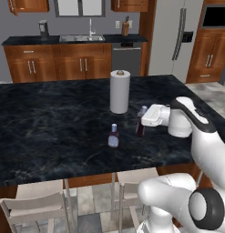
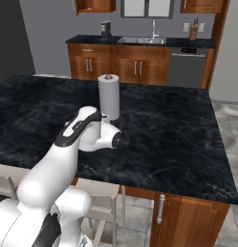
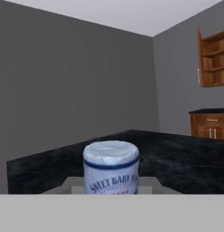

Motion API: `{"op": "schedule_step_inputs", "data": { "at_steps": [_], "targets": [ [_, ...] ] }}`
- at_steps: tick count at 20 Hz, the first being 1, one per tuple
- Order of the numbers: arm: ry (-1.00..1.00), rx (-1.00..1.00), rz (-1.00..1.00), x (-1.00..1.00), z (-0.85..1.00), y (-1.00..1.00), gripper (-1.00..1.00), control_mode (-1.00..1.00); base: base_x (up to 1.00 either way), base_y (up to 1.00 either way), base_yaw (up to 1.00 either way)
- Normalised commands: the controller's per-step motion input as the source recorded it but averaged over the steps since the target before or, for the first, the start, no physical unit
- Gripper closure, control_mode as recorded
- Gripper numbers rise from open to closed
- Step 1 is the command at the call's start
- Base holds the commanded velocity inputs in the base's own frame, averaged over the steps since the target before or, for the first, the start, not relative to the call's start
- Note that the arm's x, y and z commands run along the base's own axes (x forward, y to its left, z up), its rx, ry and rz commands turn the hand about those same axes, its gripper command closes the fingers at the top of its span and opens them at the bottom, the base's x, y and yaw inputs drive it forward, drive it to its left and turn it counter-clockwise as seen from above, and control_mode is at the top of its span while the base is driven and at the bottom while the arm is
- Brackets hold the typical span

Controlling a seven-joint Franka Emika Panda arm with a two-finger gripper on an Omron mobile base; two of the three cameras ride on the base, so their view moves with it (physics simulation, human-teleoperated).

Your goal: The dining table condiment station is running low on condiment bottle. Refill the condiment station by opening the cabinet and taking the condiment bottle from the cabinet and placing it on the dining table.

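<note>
Right now my gripper (image 1: 142,119) sits mid-right in the left base frame, closed around the condiment bottle (image 1: 141,122), upright just above the dining table (image 1: 50,123). Close up, its pale cap (image 3: 111,153) fills the lower centre. Another small bottle (image 1: 113,135) stands to its lower left, the paper-towel roll (image 1: 120,91) behind, near centre.

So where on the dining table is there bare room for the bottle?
Bare black marble dining table spreads left of the white paper-towel roll. It is crowded around the small dark capped bottle and the tool's own maroon bottle.
</note>
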Motion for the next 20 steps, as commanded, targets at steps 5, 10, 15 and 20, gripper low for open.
{"op": "schedule_step_inputs", "data": {
  "at_steps": [5, 10, 15, 20],
  "targets": [
    [0.01, -0.03, 0.00, 0.25, -0.22, 0.00, 1.00, -1.00, 0.00, 0.00, 0.00],
    [0.00, 0.00, 0.00, 0.25, -0.25, 0.00, 1.00, -1.00, 0.00, 0.00, 0.00],
    [0.00, 0.00, 0.01, 0.22, -0.29, 0.00, 1.00, -1.00, 0.00, 0.00, 0.00],
    [0.00, 0.00, 0.00, 0.20, -0.32, 0.00, 1.00, -1.00, 0.00, 0.00, 0.00]
  ]
}}
